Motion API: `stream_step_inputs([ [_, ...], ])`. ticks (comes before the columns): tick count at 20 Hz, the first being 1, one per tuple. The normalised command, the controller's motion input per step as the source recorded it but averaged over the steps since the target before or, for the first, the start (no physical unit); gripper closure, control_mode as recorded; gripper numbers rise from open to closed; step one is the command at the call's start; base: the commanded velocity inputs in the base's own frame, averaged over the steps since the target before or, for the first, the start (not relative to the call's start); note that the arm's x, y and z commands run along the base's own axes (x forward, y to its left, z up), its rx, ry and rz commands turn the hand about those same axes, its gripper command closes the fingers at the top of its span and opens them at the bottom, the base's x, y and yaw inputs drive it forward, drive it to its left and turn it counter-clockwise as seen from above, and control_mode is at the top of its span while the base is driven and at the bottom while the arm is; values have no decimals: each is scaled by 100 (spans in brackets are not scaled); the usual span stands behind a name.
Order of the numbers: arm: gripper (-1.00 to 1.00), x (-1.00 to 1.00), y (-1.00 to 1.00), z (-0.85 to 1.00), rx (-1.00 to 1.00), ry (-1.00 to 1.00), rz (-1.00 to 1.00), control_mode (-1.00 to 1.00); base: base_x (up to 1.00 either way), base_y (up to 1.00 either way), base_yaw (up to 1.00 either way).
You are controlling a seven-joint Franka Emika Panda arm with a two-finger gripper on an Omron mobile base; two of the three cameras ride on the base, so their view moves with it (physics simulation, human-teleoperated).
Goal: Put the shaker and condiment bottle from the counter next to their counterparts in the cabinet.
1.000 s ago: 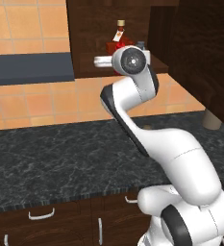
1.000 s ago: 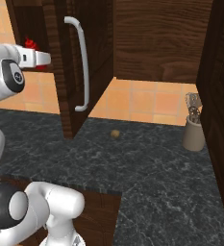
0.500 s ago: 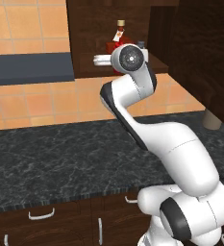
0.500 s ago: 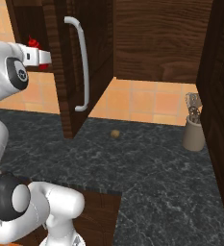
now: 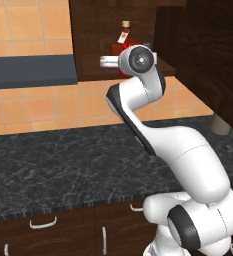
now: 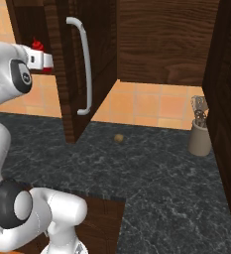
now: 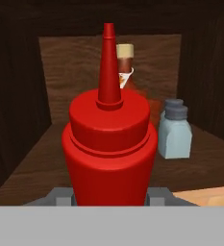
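Here, pinching the red condiment bottle [image 7: 108, 144] low on its body, with the claw [image 7: 108, 196] closed against both sides and only the grey finger tips [image 7: 60, 196] peeking out beside the bottle's base. Upright in the grip, pointed nozzle up, right in front of the hand camera. Raised well above the black marbled worktop [image 5: 63, 165], at the mouth of the dark wooden cabinet [image 7: 17, 96].

Beyond the claw, on the cabinet shelf [image 7: 200, 158]: a pale blue shaker with a grey cap [image 7: 175, 129], just right of the held bottle and further in, standing upright. Behind the bottle, mostly hidden by it, a red-brown flask with a tagged neck and pale stopper [image 7: 125, 62], close to the shaker's left; touching or apart, cannot tell.

From the left base view, flask [image 5: 124, 37] poking up just above the white wrist [image 5: 138, 60], inside the cabinet opening. From the right base view, a red cap tip [image 6: 36, 44] showing at the hand's end, left of the open cabinet door [image 6: 70, 64] with its silver handle [image 6: 85, 64].

Far right of the claw and down on the worktop: a grey utensil holder [image 6: 200, 131] by the wall, and a small brown round thing [image 6: 118, 138] lying near the door's lower edge.
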Motion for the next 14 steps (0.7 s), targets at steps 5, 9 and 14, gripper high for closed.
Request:
stream_step_inputs([
  [5,100,14,-2,-16,0,1,8,-100,0,0,0],
  [9,100,37,-5,0,0,5,4,-100,0,0,0],
  [14,100,32,0,-5,0,5,1,-100,0,0,0],
])
